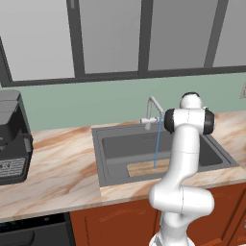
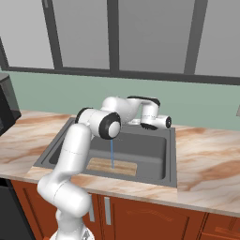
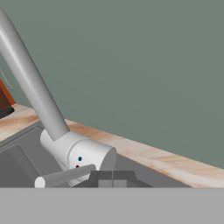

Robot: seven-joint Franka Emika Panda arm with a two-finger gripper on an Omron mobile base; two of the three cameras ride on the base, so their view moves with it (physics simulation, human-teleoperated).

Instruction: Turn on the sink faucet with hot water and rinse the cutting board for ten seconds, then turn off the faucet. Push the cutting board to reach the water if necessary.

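The sink faucet (image 1: pixel 153 113) stands at the back rim of the sink (image 1: pixel 98 158). A thin blue stream of water (image 1: pixel 156 144) falls from its spout onto the tan cutting board (image 1: pixel 143 168), which lies flat in the front of the basin. From the right, the water (image 2: pixel 112 153) lands about mid-board on the cutting board (image 2: pixel 123 167). In the hand view my gripper (image 3: pixel 112 178) is shut with nothing between its fingers. It sits close beside the faucet's base (image 3: pixel 85 155) and its side lever (image 3: pixel 65 175). I cannot tell whether it touches the lever.
A black coffee machine (image 1: pixel 12 139) stands on the marbled counter at the far left. The green wall and window frames run right behind the faucet. My arm (image 2: pixel 101 123) reaches across the sink. Bare counter (image 2: pixel 211 159) lies right of the sink.
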